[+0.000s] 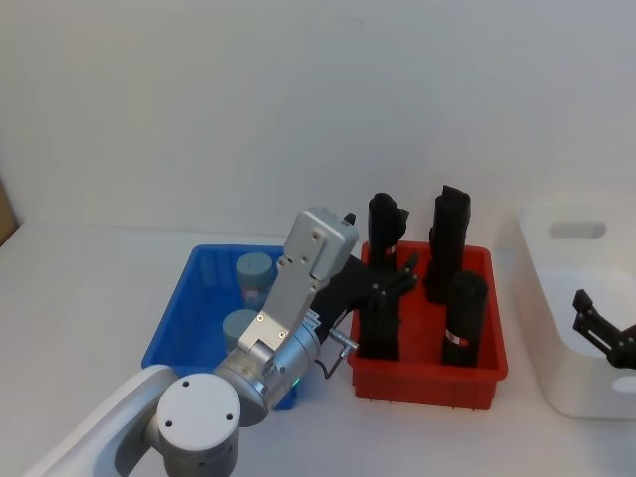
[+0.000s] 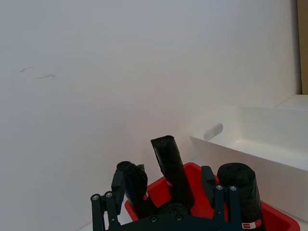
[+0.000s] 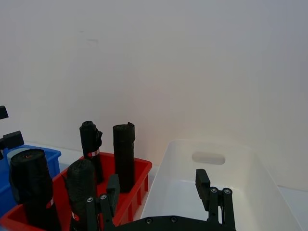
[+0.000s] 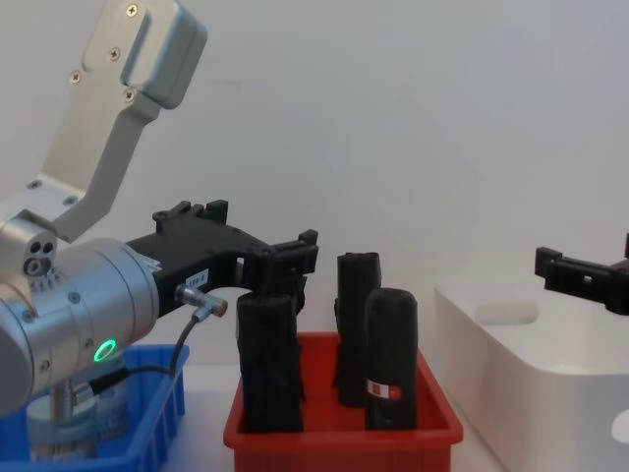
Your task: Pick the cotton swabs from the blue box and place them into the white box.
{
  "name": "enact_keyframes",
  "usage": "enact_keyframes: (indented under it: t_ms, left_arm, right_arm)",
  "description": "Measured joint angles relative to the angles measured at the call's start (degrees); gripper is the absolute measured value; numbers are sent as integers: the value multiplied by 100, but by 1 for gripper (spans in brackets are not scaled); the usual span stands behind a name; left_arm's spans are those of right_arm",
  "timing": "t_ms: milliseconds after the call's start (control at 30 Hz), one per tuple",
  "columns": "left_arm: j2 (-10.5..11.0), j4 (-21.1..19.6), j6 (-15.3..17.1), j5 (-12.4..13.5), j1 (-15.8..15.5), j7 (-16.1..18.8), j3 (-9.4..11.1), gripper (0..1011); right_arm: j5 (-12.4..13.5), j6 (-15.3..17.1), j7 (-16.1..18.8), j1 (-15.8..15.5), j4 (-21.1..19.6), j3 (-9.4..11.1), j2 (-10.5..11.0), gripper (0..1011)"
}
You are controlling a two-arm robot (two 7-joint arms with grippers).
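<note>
Two swabs [image 1: 254, 270] upright in the blue box [image 1: 179, 316]; white box [image 1: 556, 333] at the right.
The swabs are small jars with pale grey-blue lids, standing one behind the other toward the right side of the shallow, rimmed, bright blue box at the left; the near one is partly hidden. The white box, a taller tub with rounded corners and an oval handle cut-out in its far wall, sits well apart from them.

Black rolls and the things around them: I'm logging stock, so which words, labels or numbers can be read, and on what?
Nothing is legible.
Red-and-white label on the black roll: print too small to read.
White sticker on the left gripper: too small to read.
Label on the cotton swabs: blurred.
</note>
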Motion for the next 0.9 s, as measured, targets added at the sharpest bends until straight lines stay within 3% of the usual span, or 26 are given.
enact_keyframes:
  t_ms: [900]
  left_arm:
    - [0, 0, 0, 0, 0, 0, 0, 1002]
  right_arm:
    - [0, 0, 0, 0, 0, 0, 0, 1001]
